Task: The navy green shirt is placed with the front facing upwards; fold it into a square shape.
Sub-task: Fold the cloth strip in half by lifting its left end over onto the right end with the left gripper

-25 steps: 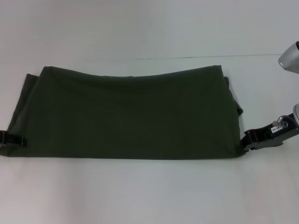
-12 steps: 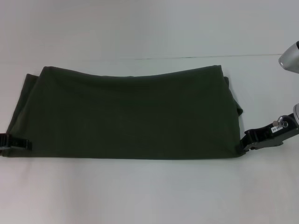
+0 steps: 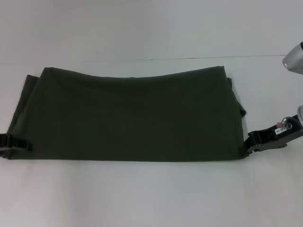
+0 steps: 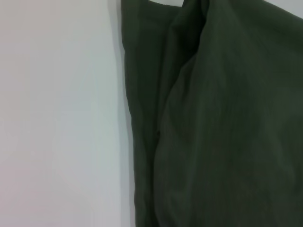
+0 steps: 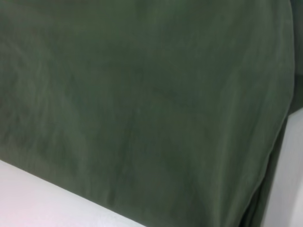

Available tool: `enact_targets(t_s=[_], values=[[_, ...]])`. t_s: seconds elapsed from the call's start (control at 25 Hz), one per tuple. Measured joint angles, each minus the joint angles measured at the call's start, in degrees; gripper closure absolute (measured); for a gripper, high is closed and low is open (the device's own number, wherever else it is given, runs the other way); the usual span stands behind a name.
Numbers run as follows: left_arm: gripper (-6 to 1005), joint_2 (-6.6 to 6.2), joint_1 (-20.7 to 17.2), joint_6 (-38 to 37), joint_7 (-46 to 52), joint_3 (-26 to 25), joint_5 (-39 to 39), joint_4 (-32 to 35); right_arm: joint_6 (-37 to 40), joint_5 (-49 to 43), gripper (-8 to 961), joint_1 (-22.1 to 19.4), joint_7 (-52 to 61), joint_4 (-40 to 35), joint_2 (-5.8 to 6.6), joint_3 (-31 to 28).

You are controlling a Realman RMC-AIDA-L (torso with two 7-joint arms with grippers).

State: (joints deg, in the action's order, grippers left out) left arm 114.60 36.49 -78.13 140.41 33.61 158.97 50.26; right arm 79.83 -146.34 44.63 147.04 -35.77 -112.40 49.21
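Note:
The navy green shirt [image 3: 132,116] lies folded into a wide flat band across the table, plain cloth up, no lettering or collar showing. My left gripper [image 3: 18,143] is at its near left corner, low on the table and overlapping the cloth edge. At the near right corner my right gripper [image 3: 252,141] touches the hem. The left wrist view shows layered folds of the shirt [image 4: 213,123] beside bare table [image 4: 57,118]. Shirt cloth [image 5: 142,104] fills most of the right wrist view.
The white table [image 3: 151,194] stretches bare in front of the shirt and behind it. A silver part of the right arm [image 3: 294,59] shows at the right edge.
My left gripper has slid a little to the right, onto the shirt's near left corner. The right gripper and the shirt have stayed put.

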Motion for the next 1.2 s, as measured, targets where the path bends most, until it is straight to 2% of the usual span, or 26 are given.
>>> enact_targets(t_s=[0.28, 0.36, 0.6, 1.04, 1.2], values=[[177, 0.00, 0.00, 0.43, 0.42, 0.14, 0.15, 0.02, 0.01, 0.00, 922, 0.09, 0.00, 0.00, 0.00, 0.00], [387, 0.00, -0.01, 0.74, 0.84, 0.17, 0.45, 0.03, 0.05, 0.00, 922, 0.10, 0.00, -0.18, -0.03, 0.00], [602, 0.23, 0.10, 1.94, 1.17, 1.63, 1.81, 0.05, 0.34, 0.02, 922, 0.10, 0.00, -0.40, -0.18, 0.00], [788, 0.10, 0.06, 2.66, 2.34, 1.17, 2.11, 0.43, 0.48, 0.10, 921, 0.07, 0.00, -0.53, -0.18, -0.11], [911, 0.20, 0.11, 2.72, 2.14, 1.62, 2.26, 0.36, 0.50, 0.09, 921, 0.01, 0.00, -0.59, -0.14, -0.18]])
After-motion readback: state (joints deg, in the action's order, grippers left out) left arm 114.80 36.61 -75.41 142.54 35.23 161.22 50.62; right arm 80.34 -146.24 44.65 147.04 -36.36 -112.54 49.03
